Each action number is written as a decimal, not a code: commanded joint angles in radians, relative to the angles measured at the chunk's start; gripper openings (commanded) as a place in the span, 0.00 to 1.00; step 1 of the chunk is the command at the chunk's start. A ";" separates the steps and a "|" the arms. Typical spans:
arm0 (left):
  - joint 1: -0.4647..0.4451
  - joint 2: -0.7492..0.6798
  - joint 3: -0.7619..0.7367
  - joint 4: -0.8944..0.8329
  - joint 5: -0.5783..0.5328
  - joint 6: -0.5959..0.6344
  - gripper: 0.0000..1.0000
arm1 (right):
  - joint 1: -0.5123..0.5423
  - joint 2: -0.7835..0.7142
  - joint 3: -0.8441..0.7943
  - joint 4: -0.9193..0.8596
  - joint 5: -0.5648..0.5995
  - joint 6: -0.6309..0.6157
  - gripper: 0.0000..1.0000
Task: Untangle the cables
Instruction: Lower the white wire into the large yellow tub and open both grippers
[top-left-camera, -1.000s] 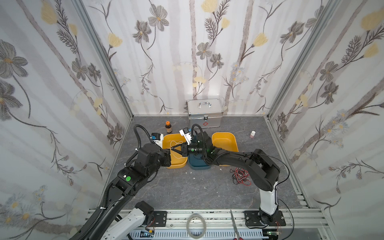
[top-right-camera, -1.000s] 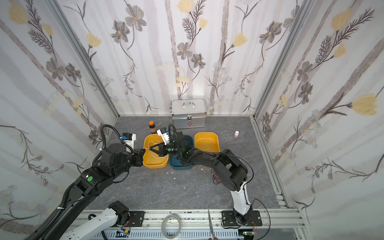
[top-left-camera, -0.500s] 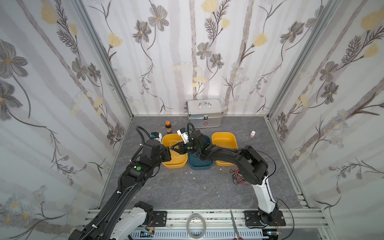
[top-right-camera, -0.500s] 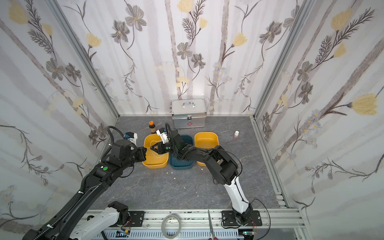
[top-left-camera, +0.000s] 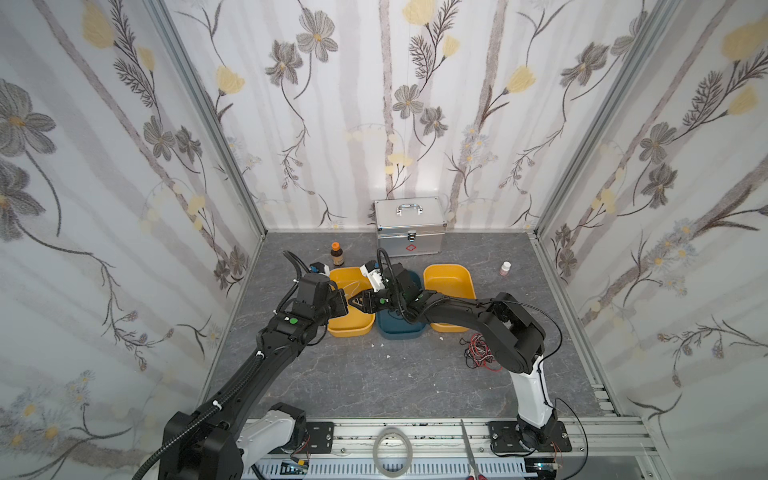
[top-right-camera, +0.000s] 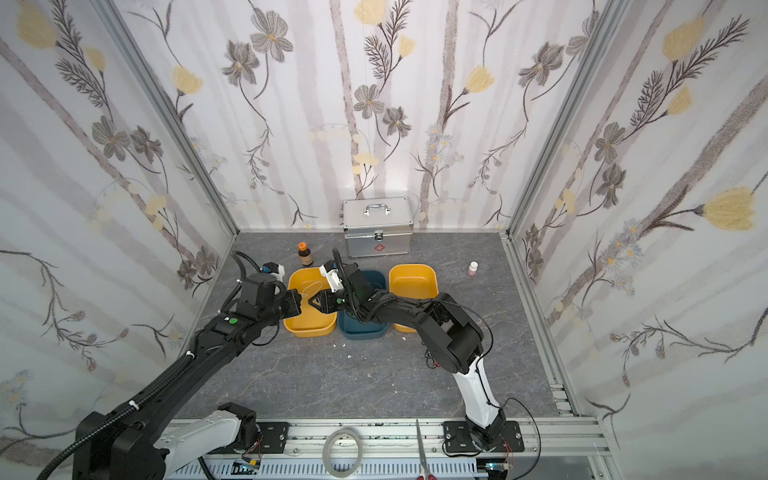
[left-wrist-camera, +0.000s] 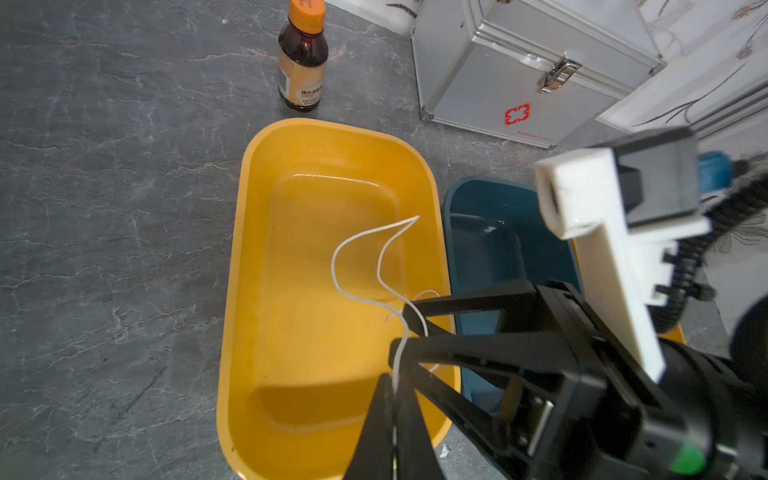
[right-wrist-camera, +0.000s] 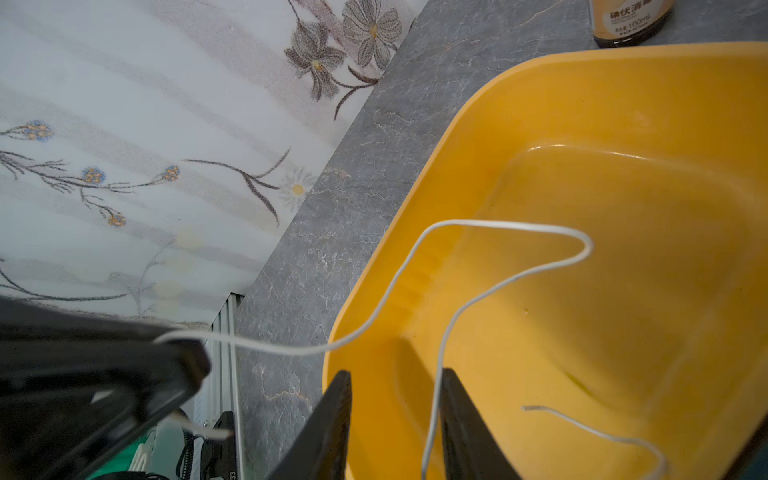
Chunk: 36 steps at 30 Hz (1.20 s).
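Observation:
A thin white cable (left-wrist-camera: 333, 270) loops over the left yellow tray (left-wrist-camera: 249, 257), and both top views show it there (top-left-camera: 353, 286) (top-right-camera: 311, 286). My left gripper (left-wrist-camera: 392, 378) is shut on one stretch of this cable. My right gripper (right-wrist-camera: 395, 374) faces it closely, open, and the white cable (right-wrist-camera: 498, 224) runs down between its fingers, close against one. In both top views the left gripper (top-left-camera: 347, 301) (top-right-camera: 300, 303) and right gripper (top-left-camera: 357, 302) (top-right-camera: 316, 302) nearly meet above the tray. A tangle of red and black cables (top-left-camera: 478, 353) lies on the floor beside the right arm's base.
A blue tray (top-left-camera: 401, 328) and a second yellow tray (top-left-camera: 449, 276) stand right of the left yellow tray (top-left-camera: 349, 328). Behind them are a brown bottle (top-left-camera: 337, 254), a metal case (top-left-camera: 409, 226) and a small white bottle (top-left-camera: 505, 268). A tape ring (top-left-camera: 392, 451) and scissors (top-left-camera: 469, 449) lie on the front rail.
My right gripper's jaws have parted and no longer pinch the white cable. The left arm has shifted, with its gripper staying shut on the cable over the yellow tray.

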 joint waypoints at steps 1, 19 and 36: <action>0.001 0.044 0.006 0.066 -0.028 -0.013 0.00 | 0.000 -0.060 -0.034 -0.023 0.064 -0.035 0.39; 0.015 0.363 0.129 0.070 -0.054 0.002 0.18 | -0.017 -0.486 -0.386 -0.070 0.232 -0.049 0.40; -0.006 0.291 0.202 0.009 0.003 0.042 0.63 | -0.101 -0.876 -0.649 -0.293 0.475 0.033 0.41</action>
